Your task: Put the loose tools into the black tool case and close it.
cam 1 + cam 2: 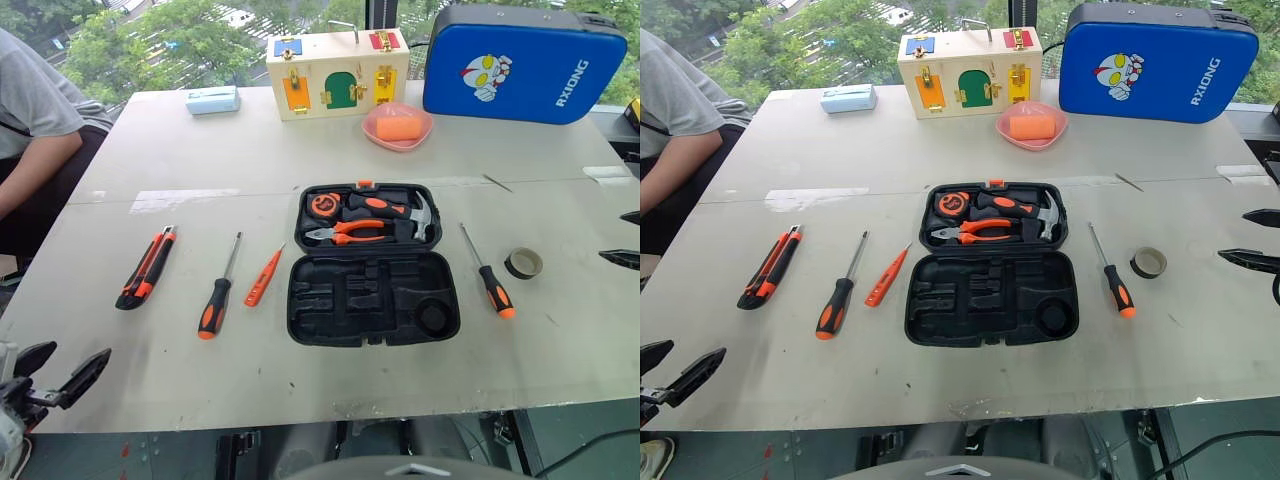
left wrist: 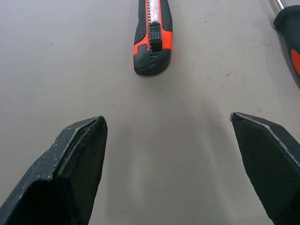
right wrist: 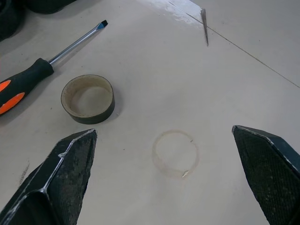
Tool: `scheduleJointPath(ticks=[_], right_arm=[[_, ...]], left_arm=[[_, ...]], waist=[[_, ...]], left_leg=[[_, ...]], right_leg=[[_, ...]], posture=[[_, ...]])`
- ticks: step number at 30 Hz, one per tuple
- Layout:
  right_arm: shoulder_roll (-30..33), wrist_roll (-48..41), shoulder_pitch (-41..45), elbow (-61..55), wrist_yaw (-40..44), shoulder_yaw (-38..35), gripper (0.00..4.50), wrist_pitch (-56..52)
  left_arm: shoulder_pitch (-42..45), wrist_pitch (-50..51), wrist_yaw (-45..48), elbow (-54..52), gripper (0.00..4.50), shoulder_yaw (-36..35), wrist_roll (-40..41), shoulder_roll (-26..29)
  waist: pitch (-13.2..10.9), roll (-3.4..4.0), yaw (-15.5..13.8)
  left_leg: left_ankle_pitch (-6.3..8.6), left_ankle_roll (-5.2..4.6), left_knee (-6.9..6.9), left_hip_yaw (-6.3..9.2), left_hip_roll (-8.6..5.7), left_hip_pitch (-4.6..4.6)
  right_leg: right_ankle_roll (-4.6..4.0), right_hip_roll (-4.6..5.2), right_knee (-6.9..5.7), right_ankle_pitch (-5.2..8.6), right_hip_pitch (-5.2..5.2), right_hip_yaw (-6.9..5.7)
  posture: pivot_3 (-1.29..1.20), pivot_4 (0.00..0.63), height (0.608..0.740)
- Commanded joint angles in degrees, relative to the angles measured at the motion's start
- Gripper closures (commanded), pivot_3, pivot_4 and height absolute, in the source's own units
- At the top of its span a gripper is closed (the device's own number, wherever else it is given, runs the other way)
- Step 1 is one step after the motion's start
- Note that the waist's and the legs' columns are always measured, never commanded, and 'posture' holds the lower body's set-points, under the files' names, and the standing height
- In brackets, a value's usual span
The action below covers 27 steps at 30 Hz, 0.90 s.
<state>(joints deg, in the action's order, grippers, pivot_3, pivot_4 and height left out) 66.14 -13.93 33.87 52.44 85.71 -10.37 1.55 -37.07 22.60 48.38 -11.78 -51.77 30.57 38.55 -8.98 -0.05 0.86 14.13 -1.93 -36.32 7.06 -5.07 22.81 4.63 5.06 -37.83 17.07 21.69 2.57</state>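
The black tool case [image 1: 372, 265] lies open in the middle of the grey table [image 1: 200, 130]; its far half holds a hammer [image 1: 400, 210], pliers [image 1: 345, 232] and a tape measure [image 1: 326, 203], its near half shows bare moulded recesses. On the robot's left of the case lie, from nearest the case outward, a slim orange tester pen [image 1: 263, 277], a screwdriver [image 1: 217, 292] and the utility knife [image 1: 146, 268], each apart from the next; on the right lie a second screwdriver [image 1: 489, 275] and, just beside it, the small tape roll [image 1: 523, 263], standing on its flat face with a faint ring mark on the table near it.

The left gripper [image 2: 168, 140] hovers low over bare table, fingers spread wide and holding nothing, the knife's butt end ahead of it; the right gripper [image 3: 164, 154] likewise has its fingers wide apart and empty, near the tape roll but not touching it.

Along the far edge stand a blue cartoon-print case [image 1: 522, 65], a wooden latch box [image 1: 335, 72], a pink dish [image 1: 397, 126] holding what may be an orange sponge, and a pale blue box [image 1: 212, 99]; a person's arm [image 1: 30, 165] rests at the left far corner; nothing lies between either gripper and the tools.
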Motion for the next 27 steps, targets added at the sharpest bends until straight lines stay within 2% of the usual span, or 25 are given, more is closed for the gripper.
scheduleJointPath(ticks=[1, 16, 19, 22, 27], right_arm=[[1.14, 0.05, 0.85, 0.33, 0.16, -1.15, 0.07, 0.89], [0.49, 0.17, 3.84, 1.3, 0.19, -1.71, 0.07, 2.51], [-1.14, -3.82, 3.51, -7.06, 1.18, -2.93, 0.07, -2.19], [-2.77, -11.35, -2.25, -24.91, 0.85, -5.49, 0.07, -12.74], [-4.77, -22.02, -10.96, -52.66, -3.55, -7.78, 0.07, -25.59]], left_arm=[[-0.52, 0.52, 0.1, -1.15, 0.0, -1.2, 0.5, 0.63], [-0.17, 3.85, -1.65, -3.91, 0.0, 0.62, 0.39, 0.05], [0.88, 9.35, -2.73, -12.12, 0.0, 1.05, 6.18, -0.06], [5.47, 13.7, -8.63, -19.1, 0.0, 2.46, 10.23, -0.77], [9.28, 23.82, -16.12, -25.0, 0.0, 10.44, 10.05, 2.06]], waist=[[0.0, 0.0, -0.01], [0.0, 0.01, 0.01], [0.0, 0.01, 0.04], [0.0, 0.03, -0.33], [0.02, 0.03, -0.43]], left_leg=[[0.0, 0.0, 0.0, 0.0, 0.0, 0.0], [0.0, 0.01, 0.0, -0.01, 0.0, -0.01], [0.0, 0.01, 0.0, -0.01, 0.0, 0.0], [0.0, 0.0, -0.06, 0.0, 0.01, 0.0], [-0.01, 0.05, -0.08, 0.21, 0.01, 0.11]], right_leg=[[0.0, 0.0, 0.0, 0.0, 0.0, 0.0], [0.0, 0.0, -0.01, 0.0, 0.0, 0.01], [0.0, 0.0, -0.02, 0.0, 0.0, 0.01], [0.02, 0.0, -0.08, -0.01, -0.01, 0.03], [0.01, -0.05, -0.04, -0.01, 0.01, -0.03]], posture=[[0.0, 0.15, 0.735], [0.0, 0.15, 0.735], [0.0, 0.15, 0.735], [0.0, 0.15, 0.735], [0.0, 0.15, 0.735]])
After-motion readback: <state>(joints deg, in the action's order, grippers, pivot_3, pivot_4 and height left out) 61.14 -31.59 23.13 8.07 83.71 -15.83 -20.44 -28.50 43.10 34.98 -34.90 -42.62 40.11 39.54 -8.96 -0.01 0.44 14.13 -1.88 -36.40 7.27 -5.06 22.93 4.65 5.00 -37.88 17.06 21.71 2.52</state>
